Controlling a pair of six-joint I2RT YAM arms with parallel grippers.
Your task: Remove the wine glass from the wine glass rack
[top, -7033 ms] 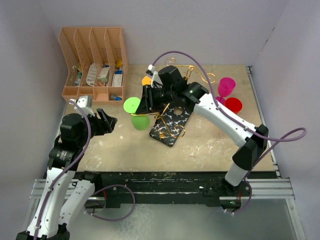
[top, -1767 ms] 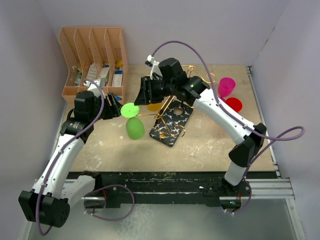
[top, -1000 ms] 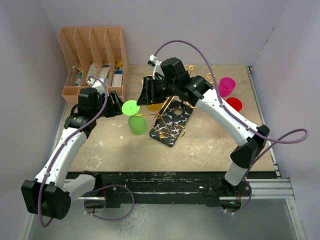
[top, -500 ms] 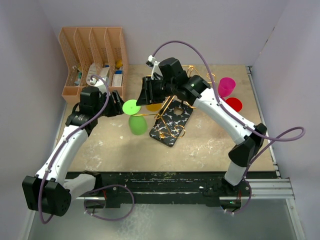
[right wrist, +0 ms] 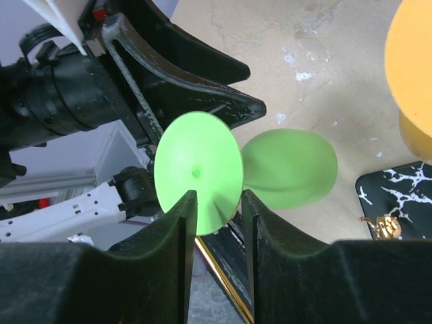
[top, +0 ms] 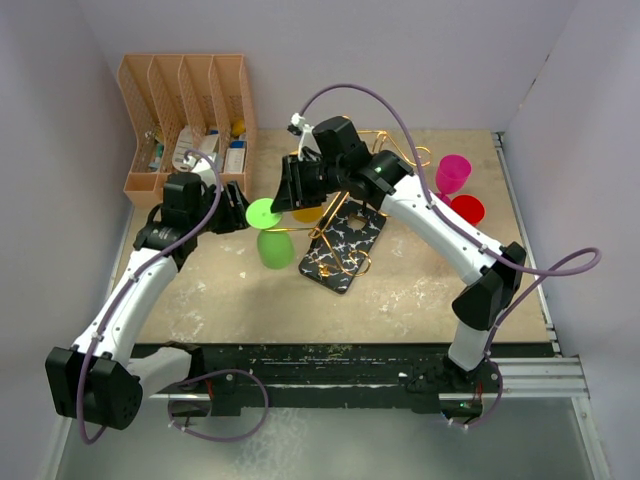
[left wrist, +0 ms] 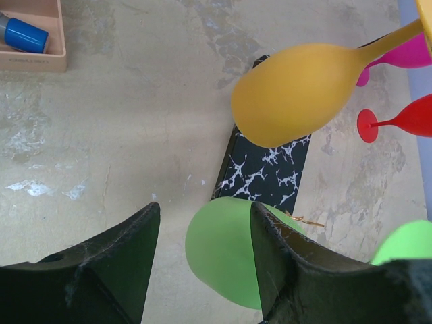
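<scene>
Taking green plastic wine glass (top: 274, 250) off gold wire rack (top: 350, 240)
Right pincer (right wrist: 217, 202) is flanking its disc foot (right wrist: 198, 172), hold uncertain; left pincer (left wrist: 206, 212) is standing open, empty, bowl (left wrist: 223, 256) beyond its fingertips; next: secure grip, slide outward

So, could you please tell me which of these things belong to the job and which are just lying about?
In the job: green wine glass, wine glass rack, right end effector, left end effector.
Just lying about: orange glass on the rack, pink glass, red glass, peach file organiser.
</scene>
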